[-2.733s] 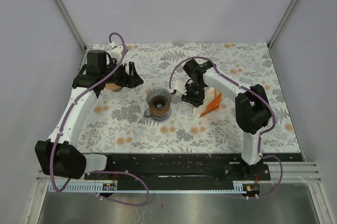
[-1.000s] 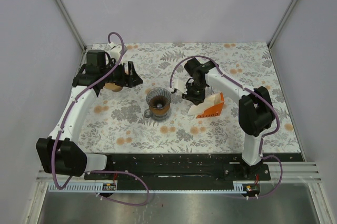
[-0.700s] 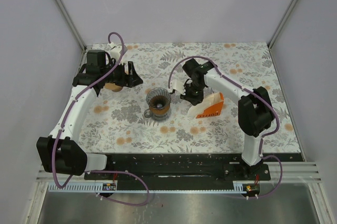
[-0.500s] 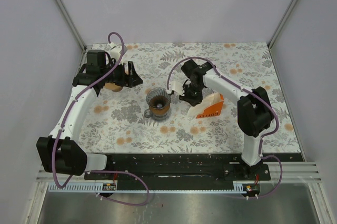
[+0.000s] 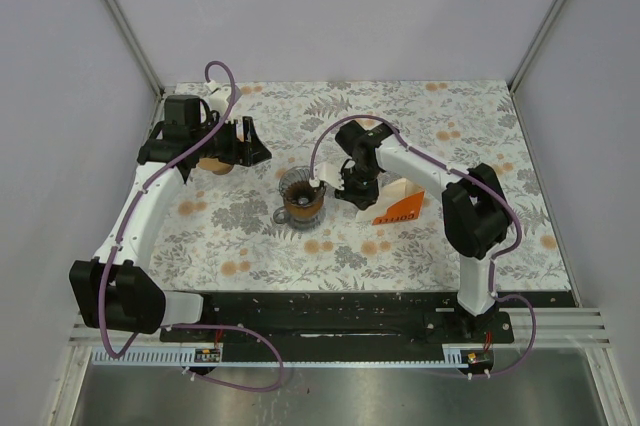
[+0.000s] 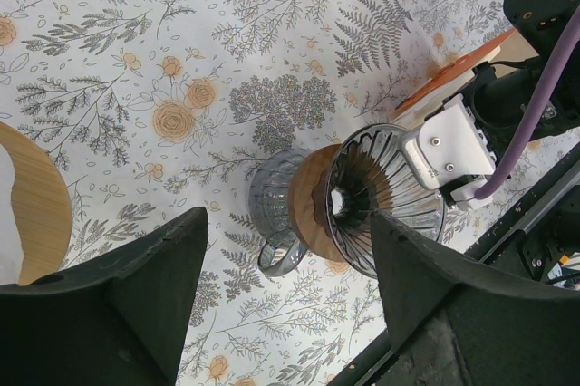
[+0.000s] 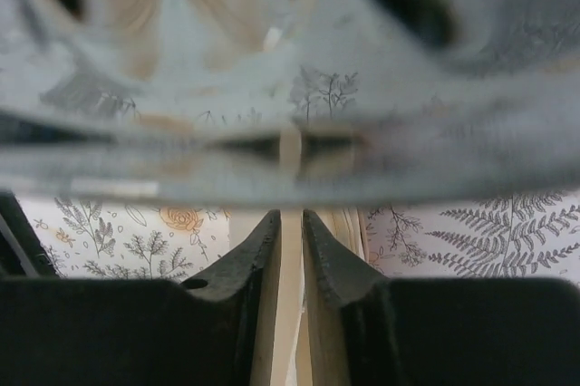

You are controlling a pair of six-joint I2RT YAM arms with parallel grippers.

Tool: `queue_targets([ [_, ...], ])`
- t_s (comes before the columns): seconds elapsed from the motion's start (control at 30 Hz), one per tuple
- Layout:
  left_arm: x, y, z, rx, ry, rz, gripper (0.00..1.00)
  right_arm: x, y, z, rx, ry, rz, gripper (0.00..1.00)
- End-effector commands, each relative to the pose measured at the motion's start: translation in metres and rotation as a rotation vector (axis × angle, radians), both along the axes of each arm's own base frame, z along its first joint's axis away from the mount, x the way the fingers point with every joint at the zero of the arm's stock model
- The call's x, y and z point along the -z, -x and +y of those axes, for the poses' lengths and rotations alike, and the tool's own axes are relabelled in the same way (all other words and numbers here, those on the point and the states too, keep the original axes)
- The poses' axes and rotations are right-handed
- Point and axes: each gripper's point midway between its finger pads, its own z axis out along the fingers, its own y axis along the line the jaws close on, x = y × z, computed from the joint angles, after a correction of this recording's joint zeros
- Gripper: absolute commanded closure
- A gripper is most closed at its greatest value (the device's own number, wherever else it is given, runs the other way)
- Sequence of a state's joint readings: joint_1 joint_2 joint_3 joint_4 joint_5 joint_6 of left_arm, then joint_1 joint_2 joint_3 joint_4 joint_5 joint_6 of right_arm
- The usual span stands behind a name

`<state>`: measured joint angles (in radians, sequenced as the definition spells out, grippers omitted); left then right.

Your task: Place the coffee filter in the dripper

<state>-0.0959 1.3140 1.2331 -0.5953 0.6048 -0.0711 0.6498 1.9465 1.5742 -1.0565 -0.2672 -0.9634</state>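
The right gripper [image 7: 290, 223] is closing on a coffee filter [image 7: 288, 270] right at the orange box. The left gripper [image 5: 243, 144], jaws spread, is hovering well apart, far-left.

We note tablecloth [image 5: 400, 246] white, grey ferns, orange flowers; dripper [image 6: 385, 205] clear ribbed glass, brown wood collar; filter box [image 5: 400, 214] orange, white; arms [image 5: 420, 161] white, black joints; cables [image 6: 535, 110] purple; filter [image 7: 288, 332] cream

Floral tablecloth [image 5: 420, 246], orange box [image 5: 398, 212], wooden disc [image 6: 45, 205]
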Motion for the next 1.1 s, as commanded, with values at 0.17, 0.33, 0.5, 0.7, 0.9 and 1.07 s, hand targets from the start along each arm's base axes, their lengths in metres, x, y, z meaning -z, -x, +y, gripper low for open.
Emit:
queue_targets([
  [0.17,-0.007,-0.005,-0.002,0.019,0.024,-0.042,0.24,-0.002,-0.006,-0.002,0.014,0.029,-0.024,0.78],
  [0.33,-0.006,-0.006,-0.002,0.018,0.022,-0.04,0.24,0.0,-0.005,-0.003,0.012,0.037,-0.012,0.89],
  [0.5,-0.007,-0.005,-0.001,0.015,0.024,-0.039,0.24,-0.01,-0.003,-0.001,-0.003,0.013,-0.024,0.94],
  [0.7,-0.007,-0.006,-0.001,0.016,0.025,-0.039,0.24,-0.023,-0.003,0.002,-0.021,-0.011,-0.066,0.99],
  [0.9,-0.007,-0.006,-0.001,0.016,0.025,-0.039,0.24,-0.032,-0.003,0.001,-0.024,-0.015,-0.091,1.0],
  [1.07,-0.008,-0.006,-0.001,0.014,0.025,-0.04,0.24,-0.04,-0.002,0.001,-0.028,-0.025,-0.109,1.0],
])
